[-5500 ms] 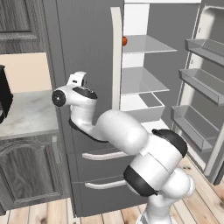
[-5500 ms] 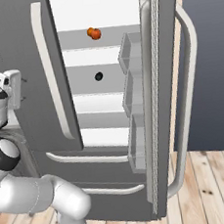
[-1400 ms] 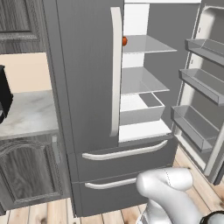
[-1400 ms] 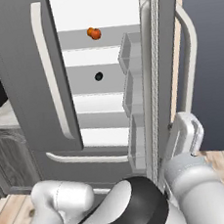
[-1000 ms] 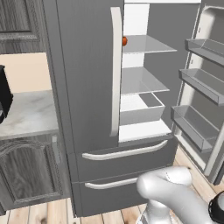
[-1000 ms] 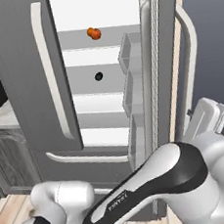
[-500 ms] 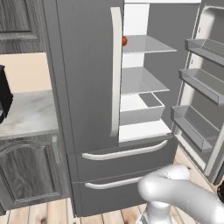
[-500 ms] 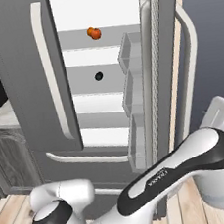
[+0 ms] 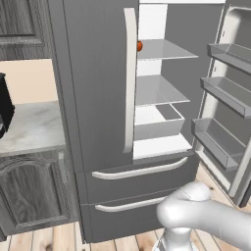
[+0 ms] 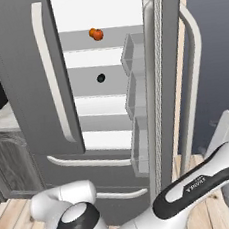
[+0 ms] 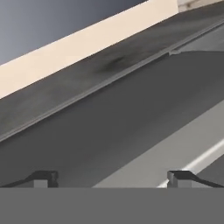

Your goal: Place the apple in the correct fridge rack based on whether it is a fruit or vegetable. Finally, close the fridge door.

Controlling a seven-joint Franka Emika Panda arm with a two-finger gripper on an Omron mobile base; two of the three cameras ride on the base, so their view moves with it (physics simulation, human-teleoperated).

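The apple (image 9: 139,46) (image 10: 97,34), small and orange-red, rests on the fridge rack (image 9: 166,49) (image 10: 73,42), the topmost pale shelf, near its left side. The right fridge door (image 9: 230,98) (image 10: 170,80) stands wide open, its bins facing the shelves. My arm reaches low around the outside of that door, its white end (image 10: 228,123) beyond the door's long handle (image 10: 196,67). In the hand view my gripper (image 11: 113,178) is open, its fingertips (image 11: 43,177) far apart and nothing between them, facing a dark grey panel close up.
The left fridge door (image 9: 93,83) is shut. Two bottom drawers (image 9: 137,171) sit under the shelves, and a clear crisper box (image 9: 157,125) on the lowest shelf. A small dark round thing (image 10: 101,78) lies on the second shelf. A marble counter (image 9: 29,122) with a dark appliance (image 9: 4,105) stands left.
The arm has swung from left of the fridge down and around to the right, past the open door's outer side. The apple and the door have not moved. The jaws stay wide.
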